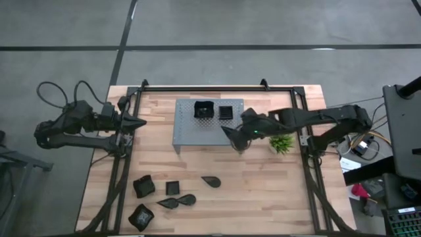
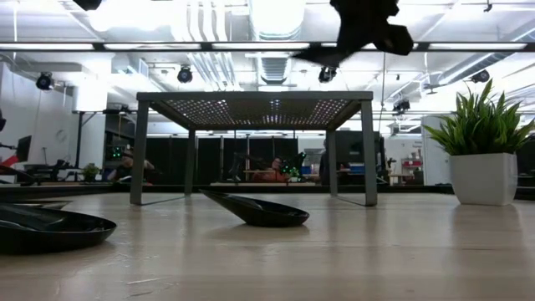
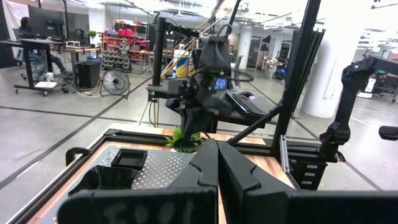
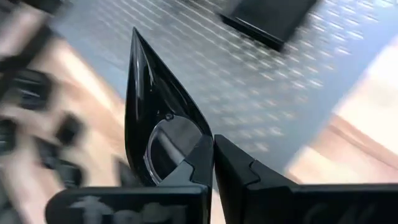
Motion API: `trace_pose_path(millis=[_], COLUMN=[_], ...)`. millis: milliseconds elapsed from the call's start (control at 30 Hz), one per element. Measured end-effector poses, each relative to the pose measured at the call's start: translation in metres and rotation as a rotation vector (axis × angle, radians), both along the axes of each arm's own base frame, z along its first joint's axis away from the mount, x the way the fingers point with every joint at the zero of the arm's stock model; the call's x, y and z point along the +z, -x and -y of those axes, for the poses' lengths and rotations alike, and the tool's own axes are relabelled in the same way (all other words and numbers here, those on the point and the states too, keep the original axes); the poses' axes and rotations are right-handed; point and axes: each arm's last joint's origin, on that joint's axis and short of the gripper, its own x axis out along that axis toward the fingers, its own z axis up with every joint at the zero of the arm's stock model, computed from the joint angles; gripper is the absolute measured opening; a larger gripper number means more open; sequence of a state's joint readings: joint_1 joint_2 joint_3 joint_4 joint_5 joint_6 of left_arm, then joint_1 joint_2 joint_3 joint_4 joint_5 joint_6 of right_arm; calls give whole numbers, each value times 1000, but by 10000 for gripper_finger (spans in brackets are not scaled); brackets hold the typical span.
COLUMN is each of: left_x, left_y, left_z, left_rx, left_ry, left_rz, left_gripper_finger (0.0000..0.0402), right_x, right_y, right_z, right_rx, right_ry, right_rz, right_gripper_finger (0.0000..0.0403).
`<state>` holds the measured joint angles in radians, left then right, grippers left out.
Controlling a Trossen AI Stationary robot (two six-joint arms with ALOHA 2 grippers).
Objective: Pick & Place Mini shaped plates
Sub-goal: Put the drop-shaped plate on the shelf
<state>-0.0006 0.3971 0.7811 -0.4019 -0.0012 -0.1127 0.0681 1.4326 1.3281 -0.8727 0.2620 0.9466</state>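
Observation:
My right gripper [image 1: 238,137] hovers at the near right corner of the grey perforated rack [image 1: 191,135], shut on a glossy black teardrop plate [image 4: 149,106]. In the low view this plate [image 2: 322,55] hangs high above the rack top [image 2: 251,98]. Two square black plates [image 1: 202,110] [image 1: 225,112] sit on the rack. More black plates lie on the wooden table: a teardrop [image 1: 211,181], squares [image 1: 144,187] [image 1: 172,187] [image 1: 141,215] and a teardrop pair [image 1: 177,201]. My left gripper [image 1: 135,123] waits shut near the table's left edge. My right gripper pinches the teardrop plate between its two fingers at the rounded end [image 4: 177,146]. The pointed tip [image 4: 134,34] sticks out ahead of the fingers. The plate is lifted clear, above the level of the rack top.
A small green plant in a white pot [image 1: 281,142] stands just right of my right gripper. A black frame rail [image 1: 217,87] runs round the table. Bare wood [image 1: 263,191] lies on the near right part.

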Motion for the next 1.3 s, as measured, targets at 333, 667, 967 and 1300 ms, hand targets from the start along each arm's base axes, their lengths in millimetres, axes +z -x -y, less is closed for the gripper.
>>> trace_pose_path(millis=[333, 667, 967, 1300], left_x=[0, 0, 0, 0], left_y=[0, 0, 0, 0], left_z=[0, 0, 0, 0], left_rx=[0, 0, 0, 0], left_ry=[0, 0, 0, 0], left_rz=[0, 0, 0, 0], left_gripper_finger=[0, 0, 0, 0], right_x=[-2, -12, -16, -18], right_y=[-36, -51, -44, -44], right_z=[8, 27, 38, 38], right_rx=[41, 121, 121, 131], right_ry=[40, 35, 36, 35], right_rz=[-162, -237, -277, -281], right_gripper_finger=[8, 8, 8, 8])
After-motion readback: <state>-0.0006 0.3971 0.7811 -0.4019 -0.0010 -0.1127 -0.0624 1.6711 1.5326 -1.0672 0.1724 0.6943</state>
